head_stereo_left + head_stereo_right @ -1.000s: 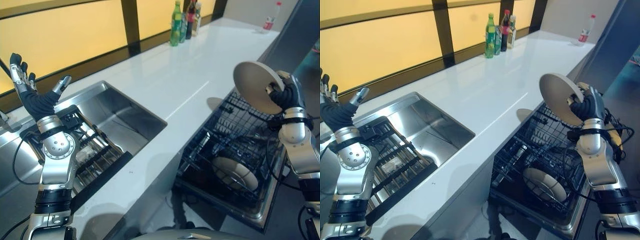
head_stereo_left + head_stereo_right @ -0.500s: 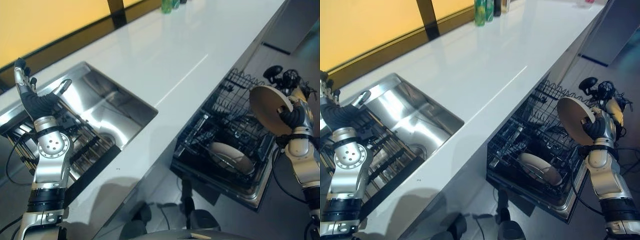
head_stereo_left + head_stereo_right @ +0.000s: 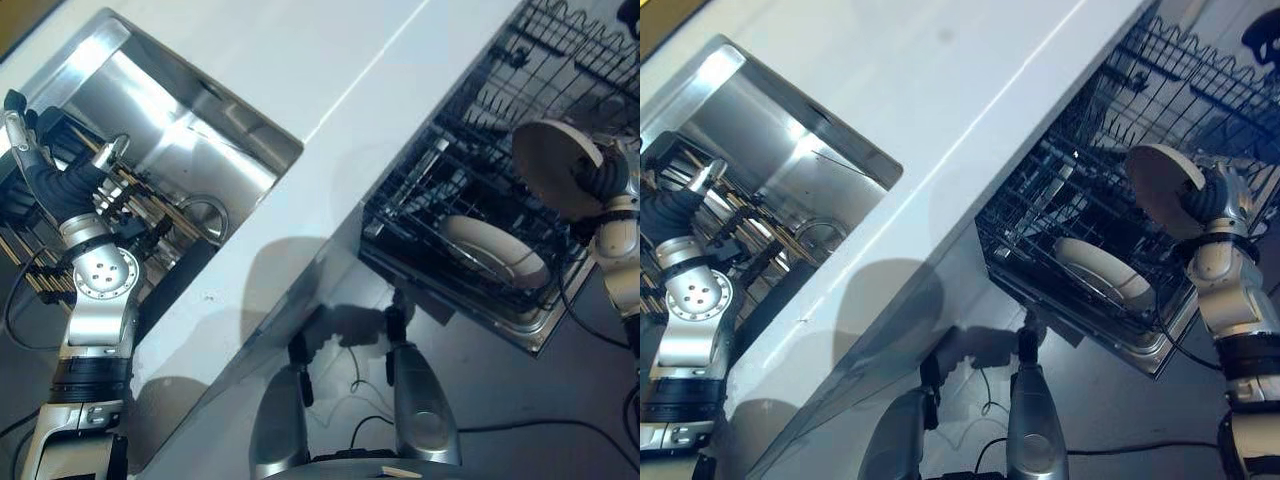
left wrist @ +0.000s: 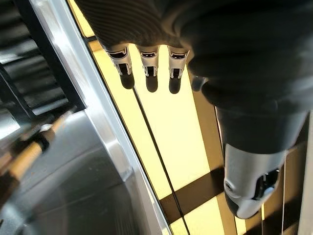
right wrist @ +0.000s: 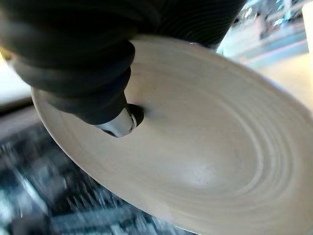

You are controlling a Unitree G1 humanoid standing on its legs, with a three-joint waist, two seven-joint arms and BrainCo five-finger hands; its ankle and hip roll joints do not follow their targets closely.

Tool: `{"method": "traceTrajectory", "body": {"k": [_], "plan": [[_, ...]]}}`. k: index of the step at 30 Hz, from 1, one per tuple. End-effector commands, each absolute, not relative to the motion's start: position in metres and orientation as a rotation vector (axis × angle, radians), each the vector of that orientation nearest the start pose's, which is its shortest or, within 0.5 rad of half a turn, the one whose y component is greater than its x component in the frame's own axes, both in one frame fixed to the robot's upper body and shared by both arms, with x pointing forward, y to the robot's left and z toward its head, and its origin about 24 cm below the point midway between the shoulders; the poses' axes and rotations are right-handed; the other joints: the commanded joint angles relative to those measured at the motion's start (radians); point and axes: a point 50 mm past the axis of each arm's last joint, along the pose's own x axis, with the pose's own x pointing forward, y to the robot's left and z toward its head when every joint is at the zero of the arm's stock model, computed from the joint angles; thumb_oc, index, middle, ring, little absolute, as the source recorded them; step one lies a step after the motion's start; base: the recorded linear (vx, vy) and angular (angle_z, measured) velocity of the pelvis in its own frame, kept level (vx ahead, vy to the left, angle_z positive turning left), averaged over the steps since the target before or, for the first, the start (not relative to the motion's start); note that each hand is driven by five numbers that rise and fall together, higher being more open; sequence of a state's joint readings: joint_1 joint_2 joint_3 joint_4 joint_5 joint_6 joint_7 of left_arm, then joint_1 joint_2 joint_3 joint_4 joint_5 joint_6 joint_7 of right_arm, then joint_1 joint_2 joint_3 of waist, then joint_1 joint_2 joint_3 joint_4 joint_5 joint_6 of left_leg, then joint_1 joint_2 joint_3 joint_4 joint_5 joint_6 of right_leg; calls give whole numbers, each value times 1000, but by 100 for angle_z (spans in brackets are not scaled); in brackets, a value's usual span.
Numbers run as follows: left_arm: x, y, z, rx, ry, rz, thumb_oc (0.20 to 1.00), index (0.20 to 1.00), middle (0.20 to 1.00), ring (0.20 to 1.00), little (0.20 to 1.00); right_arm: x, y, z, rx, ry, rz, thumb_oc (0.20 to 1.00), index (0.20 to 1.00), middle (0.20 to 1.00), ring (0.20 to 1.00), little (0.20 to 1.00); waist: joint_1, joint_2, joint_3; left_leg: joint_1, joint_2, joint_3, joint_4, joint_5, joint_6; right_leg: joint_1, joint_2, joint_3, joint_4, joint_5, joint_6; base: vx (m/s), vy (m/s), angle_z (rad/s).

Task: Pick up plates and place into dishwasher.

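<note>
Right robot hand (image 3: 612, 183), plate (image 3: 556, 167) now lower over rack (image 3: 470, 190).

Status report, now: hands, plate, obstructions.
Right hand shut on plate, above dishwasher rack. Left hand open over sink. Another plate already racked below.

The plate (image 5: 195, 142) in the right hand (image 3: 612, 183) looks smooth and matt, like pottery. The dishwasher rack (image 3: 470, 150) is thin dark wire. The sink (image 3: 180, 130) is shiny metal. The counter (image 3: 330, 60) is white, smooth and glossy. The left hand (image 4: 146, 63) has silver metal fingers.
</note>
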State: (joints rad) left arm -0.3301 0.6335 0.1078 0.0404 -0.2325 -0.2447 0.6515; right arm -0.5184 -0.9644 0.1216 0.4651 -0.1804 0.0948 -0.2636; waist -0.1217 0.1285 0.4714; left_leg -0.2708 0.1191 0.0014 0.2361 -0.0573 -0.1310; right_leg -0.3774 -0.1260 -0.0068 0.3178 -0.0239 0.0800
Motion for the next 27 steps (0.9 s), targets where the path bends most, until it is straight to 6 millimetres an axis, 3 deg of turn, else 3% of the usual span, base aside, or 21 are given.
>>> {"method": "traceTrajectory", "body": {"k": [1,9,16,21,27], "plan": [[279,276,217,138,-776,653,1000,1000,1000,1000,1000,320,-343,234,-1183,-214,-468,200,200,200,200,200,-9,6,-71,7,83,-27,-10,33,-16,-75,2,27,88,-69,-2,-54,-26,-2],[283,280,228,156,-795,653,1000,1000,1000,1000,1000,326,-343,236,-1243,-162,-366,200,200,200,200,200,-2,9,-56,-50,77,-29,12,38,-17,-110,0,20,108,-79,-11,-36,-61,-2],[289,275,235,173,-810,623,1000,1000,1000,1000,1000,341,-338,207,-1214,-1,-249,200,200,200,200,200,18,17,-40,-99,67,-33,35,44,-12,-134,-8,13,124,-87,-15,-23,-67,2],[296,269,246,175,-825,600,1000,1000,1000,1000,1000,348,-350,191,-1146,124,-272,200,200,200,200,200,32,33,-27,-131,65,-36,54,47,-7,-137,-13,3,123,-91,-21,-22,-53,1],[299,269,252,171,-827,592,1000,1000,1000,1000,1000,347,-356,181,-1104,135,-346,200,200,200,200,200,34,46,-20,-139,62,-34,52,52,-1,-129,-17,-1,114,-89,-21,0,0,0]]}}
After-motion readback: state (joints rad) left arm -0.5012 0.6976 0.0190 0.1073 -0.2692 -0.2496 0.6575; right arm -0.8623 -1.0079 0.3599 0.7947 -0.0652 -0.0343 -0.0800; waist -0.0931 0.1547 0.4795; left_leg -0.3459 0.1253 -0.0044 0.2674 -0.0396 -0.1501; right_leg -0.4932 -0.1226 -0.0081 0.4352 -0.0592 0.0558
